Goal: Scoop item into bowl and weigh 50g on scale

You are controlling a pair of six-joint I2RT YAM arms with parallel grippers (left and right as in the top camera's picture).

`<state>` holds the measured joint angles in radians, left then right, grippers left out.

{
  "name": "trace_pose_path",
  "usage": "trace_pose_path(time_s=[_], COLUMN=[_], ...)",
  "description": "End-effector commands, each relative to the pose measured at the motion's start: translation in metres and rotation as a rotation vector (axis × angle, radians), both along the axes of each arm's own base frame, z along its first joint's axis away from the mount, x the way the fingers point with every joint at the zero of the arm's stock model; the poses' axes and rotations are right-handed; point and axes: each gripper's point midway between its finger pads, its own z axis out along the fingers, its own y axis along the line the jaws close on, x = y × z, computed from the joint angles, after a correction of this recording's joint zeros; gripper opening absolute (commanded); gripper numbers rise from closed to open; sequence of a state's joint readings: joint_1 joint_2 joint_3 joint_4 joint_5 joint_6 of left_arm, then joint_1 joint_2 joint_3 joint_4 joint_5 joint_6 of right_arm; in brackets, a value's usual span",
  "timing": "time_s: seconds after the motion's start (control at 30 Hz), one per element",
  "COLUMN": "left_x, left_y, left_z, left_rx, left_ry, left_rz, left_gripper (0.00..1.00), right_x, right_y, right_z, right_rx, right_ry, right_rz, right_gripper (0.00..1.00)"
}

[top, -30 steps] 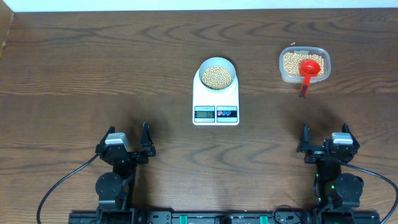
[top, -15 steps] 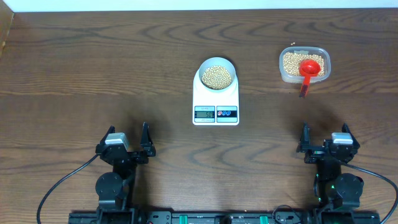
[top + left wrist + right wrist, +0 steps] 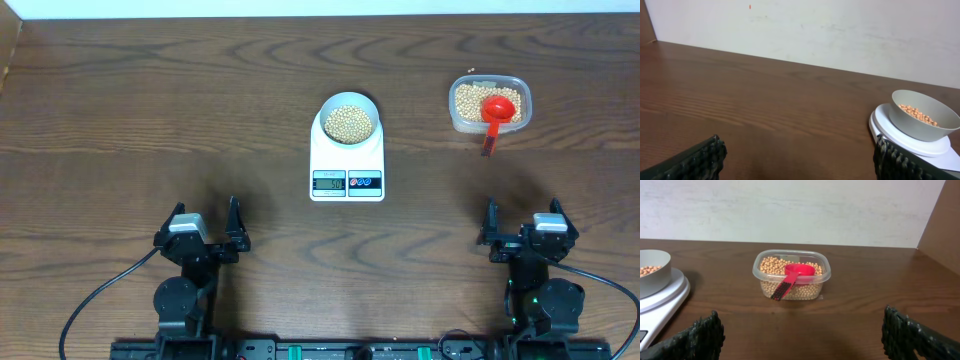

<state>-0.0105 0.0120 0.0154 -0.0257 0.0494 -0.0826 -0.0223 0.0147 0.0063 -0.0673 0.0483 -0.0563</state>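
1. Beans [image 3: 349,123]: lying in bowl [image 3: 326,108] atop scale [image 3: 347,160]. Display is too small to read, so overshoot or shortfall may go unnoticed.
2. Scoop [image 3: 497,108]: rests in tub [image 3: 460,126], handle over rim. A clumsy pickup could scatter beans.
3. Left gripper [image 3: 206,215], right gripper [image 3: 523,212]: both spread wide, empty, well apart from everything. A long reach risks nudging the scale.

Dark wood table [image 3: 150,100]: scale [image 3: 347,160] centre, clear tub [image 3: 470,127] right.

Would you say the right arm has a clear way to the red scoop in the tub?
Probably yes: the open right gripper faces the red scoop, its handle overhanging the rim of the tub, nothing standing between.
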Motion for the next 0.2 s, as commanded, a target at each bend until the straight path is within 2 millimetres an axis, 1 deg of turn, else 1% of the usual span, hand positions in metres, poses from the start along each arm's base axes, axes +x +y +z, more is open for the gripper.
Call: trace_pose_path(time_s=[0.0, 0.17], left_x=[-0.0013, -0.0013], left_y=[0.0015, 0.0014], left_z=[-0.0151, -0.0151], left_rx=[-0.006, -0.006], left_ry=[0.050, 0.050], left_rz=[0.011, 0.011], left_gripper=[0.96, 0.96], right_x=[-0.0005, -0.0005], right_y=[-0.0002, -0.0002], right_z=[0.0006, 0.0006], right_rx=[-0.012, -0.012], right_ry=[-0.003, -0.003], right_rz=[0.001, 0.001], right_gripper=[0.99, 0.99])
